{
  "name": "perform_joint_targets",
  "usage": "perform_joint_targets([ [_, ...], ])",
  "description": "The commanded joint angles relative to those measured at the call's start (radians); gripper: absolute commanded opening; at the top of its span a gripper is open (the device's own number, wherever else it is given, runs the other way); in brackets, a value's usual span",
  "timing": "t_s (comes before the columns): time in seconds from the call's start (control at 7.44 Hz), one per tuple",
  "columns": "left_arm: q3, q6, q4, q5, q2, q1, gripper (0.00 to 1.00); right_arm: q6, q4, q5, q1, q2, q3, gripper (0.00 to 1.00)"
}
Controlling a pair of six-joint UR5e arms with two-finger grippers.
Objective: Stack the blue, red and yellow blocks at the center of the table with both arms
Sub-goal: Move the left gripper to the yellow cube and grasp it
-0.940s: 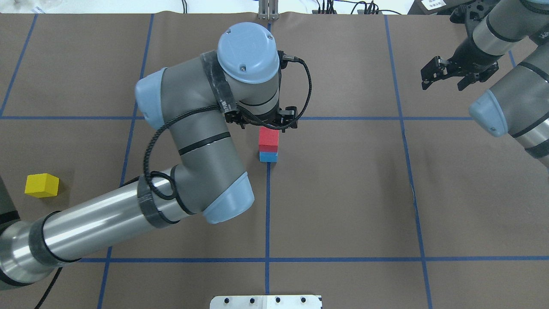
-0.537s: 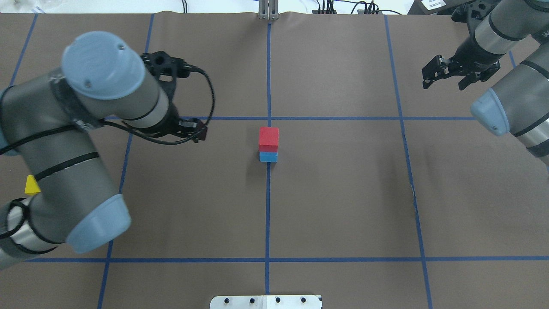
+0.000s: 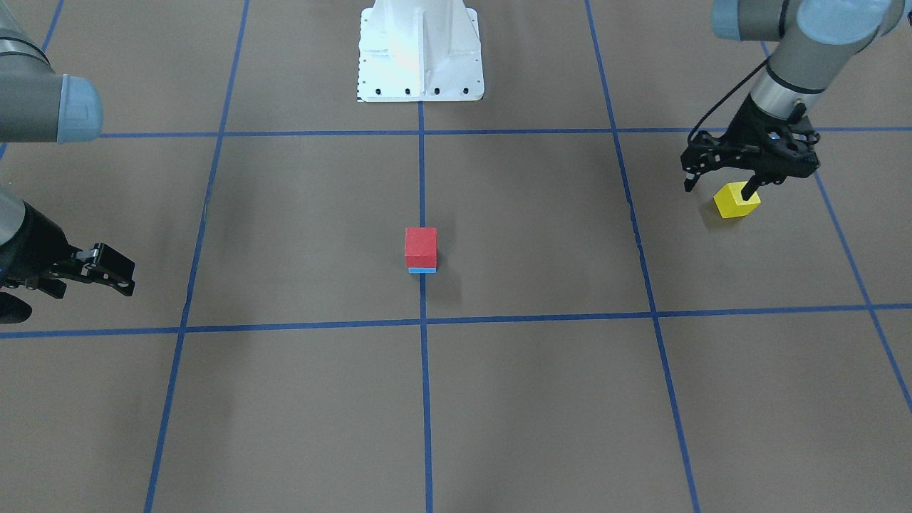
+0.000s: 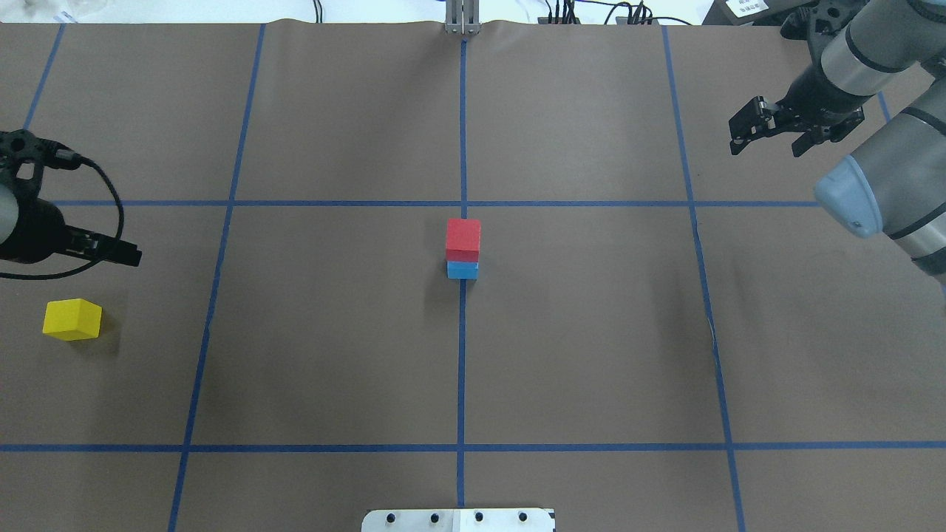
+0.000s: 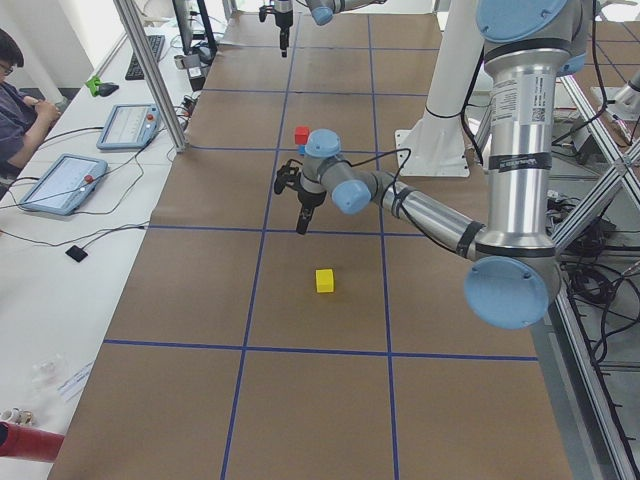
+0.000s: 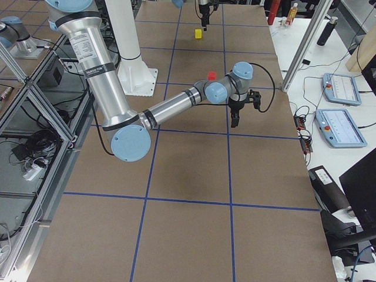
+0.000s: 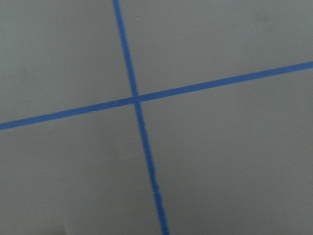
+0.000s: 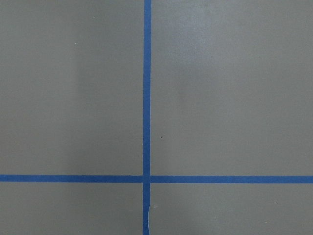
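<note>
A red block (image 4: 463, 236) sits on a blue block (image 4: 462, 270) at the table's centre; the stack also shows in the front view (image 3: 420, 246). A yellow block (image 4: 72, 319) lies alone at the far left, also in the front view (image 3: 737, 200). My left gripper (image 3: 718, 184) is open and empty. It hovers just beyond the yellow block, apart from it; in the overhead view only one of its fingers (image 4: 127, 253) shows. My right gripper (image 4: 767, 145) is open and empty at the far right of the table.
Blue tape lines (image 4: 462, 369) divide the brown table cover into squares. The white robot base (image 3: 420, 50) stands at the near-middle edge. Tablets (image 5: 60, 180) and a seated person (image 5: 15, 80) are on a side table beyond the far edge.
My left arm has swung away from above the red-on-blue stack to the far left, near the yellow block. The stack stays in place. The right arm has barely moved.
</note>
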Motion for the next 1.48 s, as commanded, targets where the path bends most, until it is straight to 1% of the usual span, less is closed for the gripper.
perform_joint_targets([
  [0.0, 0.100, 0.028, -0.136, -0.032, 0.053, -0.038, 1.00, 0.000, 0.000, 0.000, 0.000, -0.002, 0.004, 0.99],
  [0.27, 0.129, 0.011, -0.135, -0.031, 0.061, -0.038, 1.00, -0.001, 0.000, -0.002, 0.000, -0.002, 0.002, 0.99],
  [0.4, 0.132, 0.014, -0.135, -0.029, 0.088, -0.037, 1.00, -0.001, 0.000, -0.003, 0.000, -0.004, 0.002, 0.99],
  [0.67, 0.147, 0.008, -0.133, 0.026, 0.090, -0.032, 1.00, -0.001, 0.000, 0.000, 0.000, -0.004, 0.005, 0.99],
  [0.81, 0.155, -0.022, -0.133, 0.032, 0.087, -0.027, 1.00, -0.001, 0.000, -0.002, 0.000, -0.004, 0.004, 0.99],
  [1.34, 0.151, -0.073, -0.135, 0.031, 0.083, -0.017, 1.00, -0.001, 0.000, 0.000, 0.000, -0.004, 0.004, 0.99],
])
